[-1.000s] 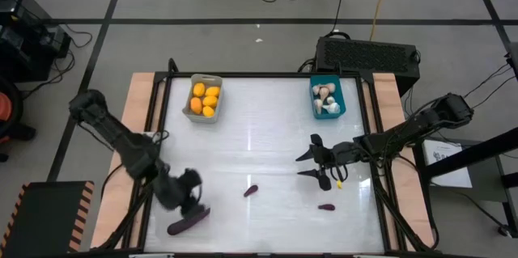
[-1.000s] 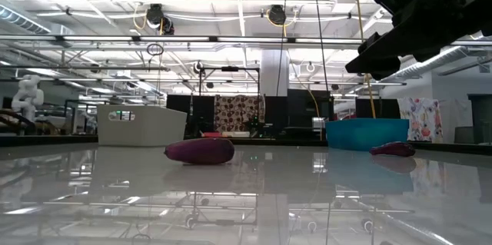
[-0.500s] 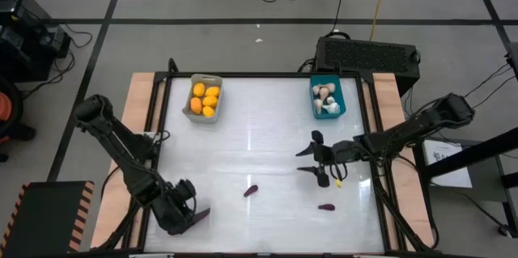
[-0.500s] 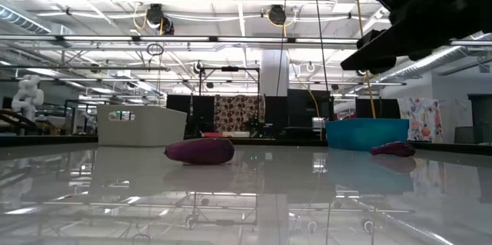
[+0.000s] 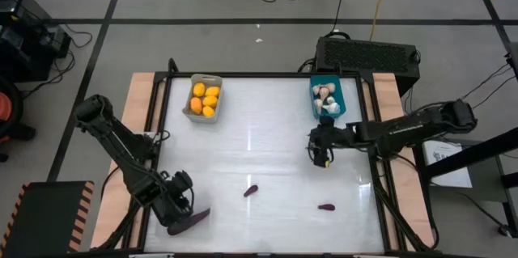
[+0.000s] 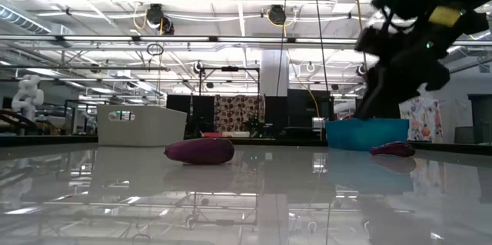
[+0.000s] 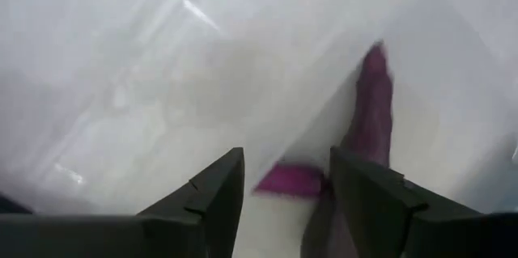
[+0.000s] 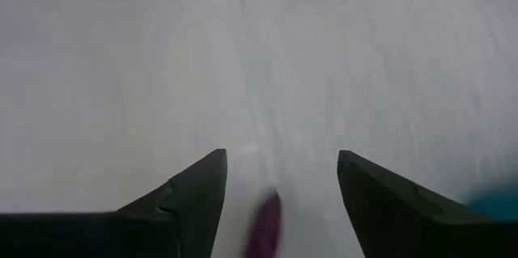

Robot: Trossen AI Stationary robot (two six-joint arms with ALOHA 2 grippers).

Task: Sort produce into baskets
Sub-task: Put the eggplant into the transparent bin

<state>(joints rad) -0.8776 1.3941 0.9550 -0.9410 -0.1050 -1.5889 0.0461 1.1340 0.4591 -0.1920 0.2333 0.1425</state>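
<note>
A large purple eggplant (image 5: 188,222) lies on the white table near its near left corner. My left gripper (image 5: 181,203) is open just over it. In the left wrist view the eggplant (image 7: 371,112) runs away past one finger, and its near end (image 7: 291,181) lies between the two fingers. Two small eggplants (image 5: 251,190) (image 5: 326,207) lie on the table's near half. My right gripper (image 5: 319,148) is open and empty, up over the right half, with a small eggplant (image 8: 265,222) below it. The grey basket (image 5: 203,98) holds orange fruits. The teal basket (image 5: 328,98) holds garlic bulbs. No clear basket shows. My left gripper stands with one open finger on either side of the large eggplant's near end (image 7: 291,181), coming down at a slant. One finger (image 7: 364,201) lies right beside the eggplant. I cannot tell whether it touches. The eggplant lies flat on the table.
A large black box (image 5: 366,54) stands behind the table's far right edge. Wooden rails (image 5: 139,129) run along the table's left and right sides. In the low view the small eggplants (image 6: 200,150) (image 6: 392,149) lie in front of the grey (image 6: 142,126) and teal (image 6: 367,134) baskets.
My left gripper has gone down and toward the table's near left corner, onto the large eggplant, which has stayed in place. My right gripper, which lay level and pointed toward the table's left, has turned downward and gone a little toward the far edge.
</note>
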